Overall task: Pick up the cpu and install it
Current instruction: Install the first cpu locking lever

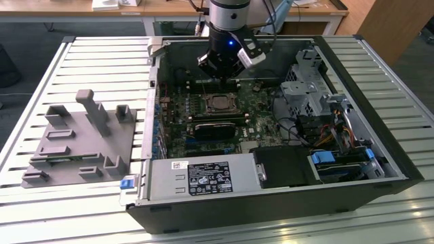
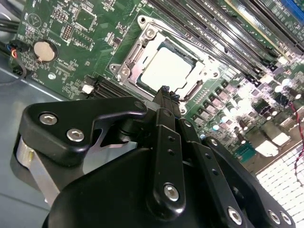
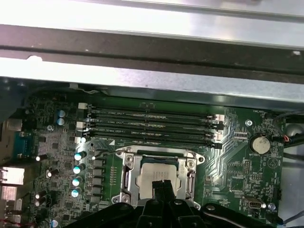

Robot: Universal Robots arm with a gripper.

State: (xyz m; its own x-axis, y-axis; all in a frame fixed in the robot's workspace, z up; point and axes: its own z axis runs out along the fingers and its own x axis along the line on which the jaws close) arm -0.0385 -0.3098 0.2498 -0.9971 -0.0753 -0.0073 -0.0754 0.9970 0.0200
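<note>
place: lab/workshop | evidence: slatted metal bench (image 1: pixel 81 56); open computer case (image 1: pixel 379 127); wooden desks (image 1: pixel 169 7)

slatted table (image 1: pixel 81 56) | grey tray (image 1: pixel 78 145) beside open computer case (image 1: pixel 271 213)

You've got a slatted metal workbench (image 1: pixel 95 56) w/ pale ribbed strips running across the exterior view. Behind it, a wooden-topped table (image 1: pixel 169 7) on white legs, w/ white items on top. Floor (image 1: pixel 27 35) under that is dark grey. At the exterior view's right, a brown wooden panel (image 1: pixel 390 20) stands upright. Light is bright & even; it glares off the bench slats near the bottom edge.
</note>
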